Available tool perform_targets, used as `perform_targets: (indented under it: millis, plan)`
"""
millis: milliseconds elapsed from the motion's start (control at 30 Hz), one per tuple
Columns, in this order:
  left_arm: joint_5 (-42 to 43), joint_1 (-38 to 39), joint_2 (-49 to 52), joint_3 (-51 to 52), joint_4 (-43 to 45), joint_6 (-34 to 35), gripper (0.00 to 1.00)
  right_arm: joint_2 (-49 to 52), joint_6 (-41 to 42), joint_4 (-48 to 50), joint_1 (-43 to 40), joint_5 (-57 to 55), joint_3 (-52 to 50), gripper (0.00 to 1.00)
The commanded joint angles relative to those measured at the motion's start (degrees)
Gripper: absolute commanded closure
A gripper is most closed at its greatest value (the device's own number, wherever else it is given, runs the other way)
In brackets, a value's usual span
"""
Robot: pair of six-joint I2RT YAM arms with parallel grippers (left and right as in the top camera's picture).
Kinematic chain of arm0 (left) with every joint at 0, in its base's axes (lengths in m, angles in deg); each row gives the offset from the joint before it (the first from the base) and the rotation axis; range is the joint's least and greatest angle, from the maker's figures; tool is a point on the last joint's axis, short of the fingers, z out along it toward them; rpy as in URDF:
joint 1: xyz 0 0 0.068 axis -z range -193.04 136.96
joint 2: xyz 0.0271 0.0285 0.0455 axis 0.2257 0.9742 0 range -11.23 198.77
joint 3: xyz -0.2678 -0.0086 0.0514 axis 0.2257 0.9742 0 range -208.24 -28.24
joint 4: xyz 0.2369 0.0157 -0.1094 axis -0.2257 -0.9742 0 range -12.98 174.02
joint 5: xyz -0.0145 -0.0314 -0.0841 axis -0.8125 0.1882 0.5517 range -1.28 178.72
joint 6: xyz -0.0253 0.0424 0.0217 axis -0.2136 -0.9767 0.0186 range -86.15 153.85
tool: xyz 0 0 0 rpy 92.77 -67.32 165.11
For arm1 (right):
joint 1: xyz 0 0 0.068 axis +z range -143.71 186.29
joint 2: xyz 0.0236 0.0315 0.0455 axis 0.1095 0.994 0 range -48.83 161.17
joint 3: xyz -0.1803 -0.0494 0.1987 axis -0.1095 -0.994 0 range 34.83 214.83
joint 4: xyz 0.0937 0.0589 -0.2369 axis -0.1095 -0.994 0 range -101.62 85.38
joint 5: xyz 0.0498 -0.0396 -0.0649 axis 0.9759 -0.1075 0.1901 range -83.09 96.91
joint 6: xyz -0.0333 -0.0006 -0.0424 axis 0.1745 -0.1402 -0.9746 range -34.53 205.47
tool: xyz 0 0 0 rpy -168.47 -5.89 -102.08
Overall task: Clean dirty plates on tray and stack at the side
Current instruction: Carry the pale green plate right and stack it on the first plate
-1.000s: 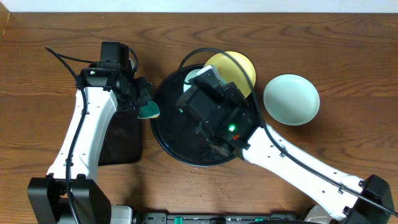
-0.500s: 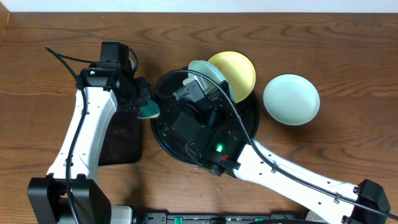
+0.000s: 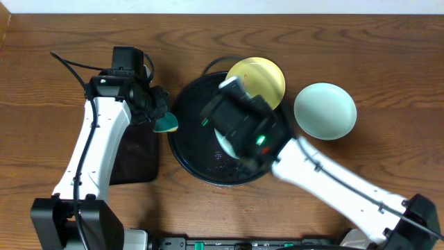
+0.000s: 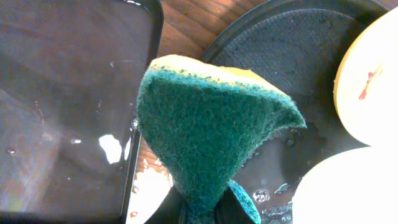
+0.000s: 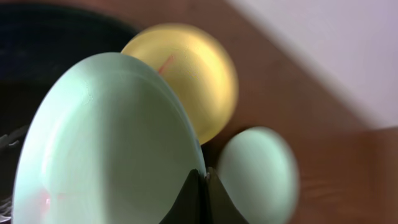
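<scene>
Right gripper (image 5: 203,186) clamps a smeared blue plate (image 5: 106,137) above the round tray (image 3: 186,139); left gripper (image 4: 208,210) pinches the sponge (image 4: 211,130) beside it. Putting the held plate down looks next.

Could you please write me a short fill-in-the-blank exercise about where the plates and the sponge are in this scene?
1. Seen from overhead, the left gripper holds the sponge at the tray's ____ edge.
2. The right gripper pinches the held plate, which is coloured ____.
3. The far plate, overlapping the tray's rim, is coloured ____.
4. The third plate rests on the table, to the tray's ____.
Missing words: left; aqua; yellow; right.
</scene>
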Motion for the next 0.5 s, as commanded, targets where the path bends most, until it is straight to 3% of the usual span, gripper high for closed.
perform_targets:
  millis: [0,267,467]
  plan:
    - [-0.7,-0.3,-0.1,-1.0,-0.2,-1.3,0.93,-0.6,4.0,-0.1,-9.1,27.1,1.0,0.99]
    - [-0.7,-0.3,-0.1,-1.0,-0.2,-1.3,0.93,-0.6,4.0,-2.8,-26.9,50.9,1.0,0.99]
    - [-0.7,-0.3,-0.1,-1.0,-0.2,-1.3,0.92,-0.6,4.7,-5.1,-39.6,56.2,1.0,0.99]
